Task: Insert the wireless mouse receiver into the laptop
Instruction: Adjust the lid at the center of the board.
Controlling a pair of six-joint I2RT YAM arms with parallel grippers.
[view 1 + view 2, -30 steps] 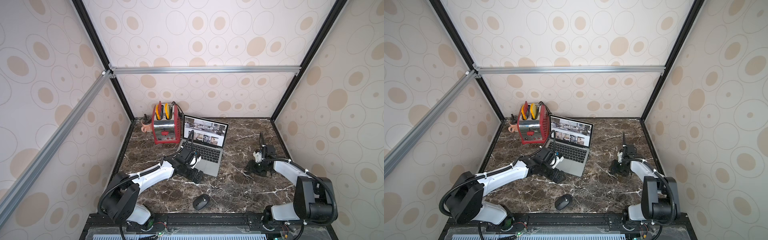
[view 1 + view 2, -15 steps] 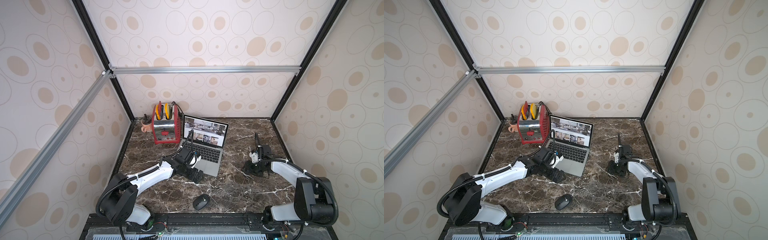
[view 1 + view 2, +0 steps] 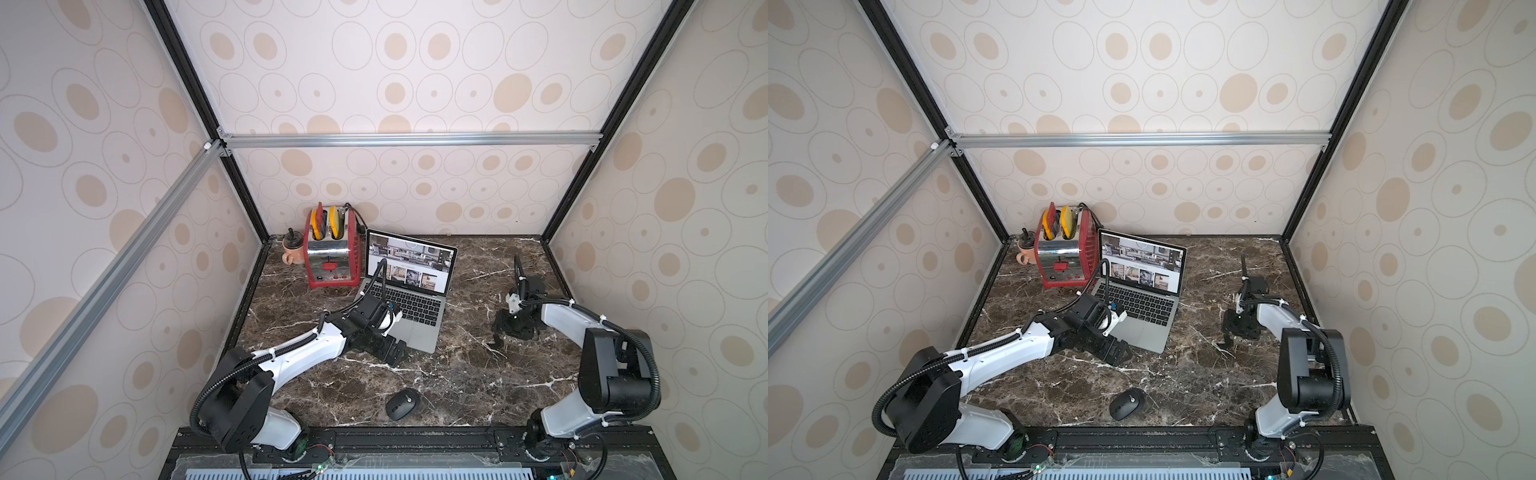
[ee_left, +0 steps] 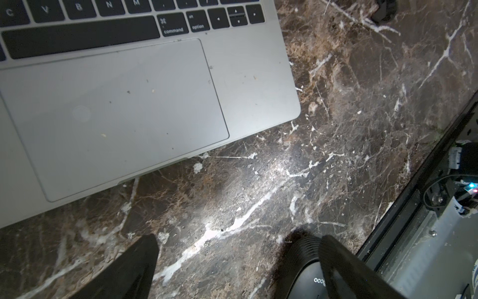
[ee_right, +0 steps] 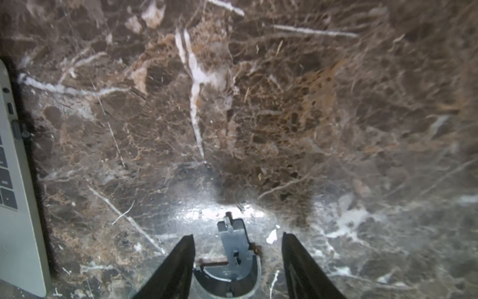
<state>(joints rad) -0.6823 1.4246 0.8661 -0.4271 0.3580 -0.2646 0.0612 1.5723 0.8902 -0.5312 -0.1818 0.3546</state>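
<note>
Over the marble [image 5: 258, 103] the right gripper [image 5: 237, 235] hangs low, fingers spread with a small dark object in view between them, and the laptop [image 5: 23, 233] lies well apart to its left, port edge facing it. A small dark stub [image 5: 17, 129] juts square from that edge beside an empty port [image 5: 10, 108]. That's probably the receiver, seating unclear. The left gripper [image 3: 390, 349], spread wide too, sits at the laptop's front edge, the poorer side for reaching it.

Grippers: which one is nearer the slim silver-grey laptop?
The left gripper: its open jaws sit just off the front edge of the slim silver-grey laptop, by its trackpad. The right gripper hangs over the brown marble tabletop, clearly apart from the laptop's side.
</note>
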